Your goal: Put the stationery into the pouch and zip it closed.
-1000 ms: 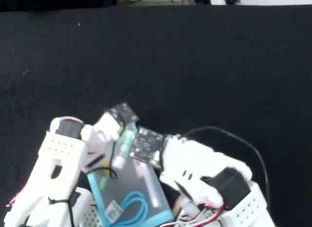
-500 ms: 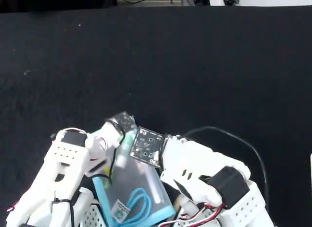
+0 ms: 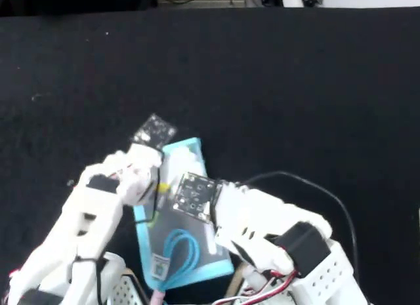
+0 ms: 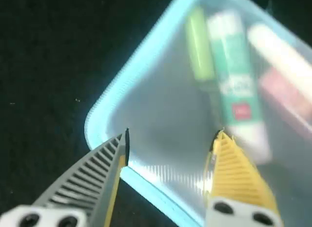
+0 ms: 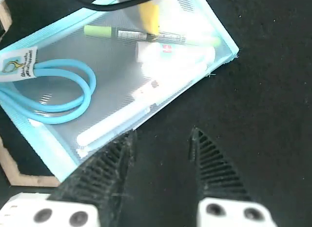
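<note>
The pouch (image 4: pixel 161 90), translucent with a light-blue border, lay under the left gripper (image 4: pixel 170 149). The gripper's grey-and-yellow fingers were spread wide above one rounded corner and held nothing. In the right wrist view, one yellow fingertip (image 5: pixel 148 17) sat low over the pouch's face, above the pens inside.

The right gripper (image 5: pixel 161 144) was also parted and empty. Its black fingers hung over the bare black table (image 3: pixel 275 82), just beside the pouch's long edge and clear of it.

Through the plastic could be seen a green marker (image 4: pixel 200 51), a green-and-white tube (image 4: pixel 239 90), a white pen (image 4: pixel 285 53) and a blurred pink item (image 4: pixel 287 97). Toward the opposite end were a looped blue cord (image 5: pixel 58 90) and a white tag (image 5: pixel 19 65). It could not be told whether the zip was closed.

From above, the pouch lay flat near the table's front edge, angled between the two arms. The left arm (image 3: pixel 92 213) covered one long side. The right arm (image 3: pixel 262 220) covered the other, with its dark wrist board (image 3: pixel 191 195) over the middle. A black cable (image 3: pixel 315 187) arched from the right arm above the cloth. A strip of wooden edge (image 5: pixel 29 179) showed just past the corner nearest the arms' bases.
</note>
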Available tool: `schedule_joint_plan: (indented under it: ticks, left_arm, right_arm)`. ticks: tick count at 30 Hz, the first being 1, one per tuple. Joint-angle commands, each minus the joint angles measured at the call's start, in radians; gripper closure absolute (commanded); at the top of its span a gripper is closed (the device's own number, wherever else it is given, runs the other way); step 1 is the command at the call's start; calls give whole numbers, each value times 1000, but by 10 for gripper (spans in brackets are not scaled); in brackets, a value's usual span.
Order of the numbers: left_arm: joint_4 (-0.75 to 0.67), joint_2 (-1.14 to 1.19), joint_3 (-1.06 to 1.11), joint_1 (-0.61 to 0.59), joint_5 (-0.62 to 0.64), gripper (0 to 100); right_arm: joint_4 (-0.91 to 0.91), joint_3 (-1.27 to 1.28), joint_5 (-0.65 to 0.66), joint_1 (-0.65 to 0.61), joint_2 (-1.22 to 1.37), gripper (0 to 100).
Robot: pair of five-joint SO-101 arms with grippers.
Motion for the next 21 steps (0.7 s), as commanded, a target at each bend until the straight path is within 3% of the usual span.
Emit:
schedule_joint_plan:
  ticks: [1,6,12,15,21]
  left_arm:
    - [114,114,-216,-90,69,726]
    - [523,115,-501,-163,52,726]
    - [824,117,-552,-143,-262,726]
    - [856,117,-446,-111,-384,726]
    - [761,115,-291,-13,-382,727]
  right_arm:
    - [-21,-1,8,9,-8,825]
    - [-21,1,12,9,-8,825]
    - [-23,1,12,9,-8,825]
    - [-23,1,14,9,-8,825]
    - [-23,1,14,9,-8,825]
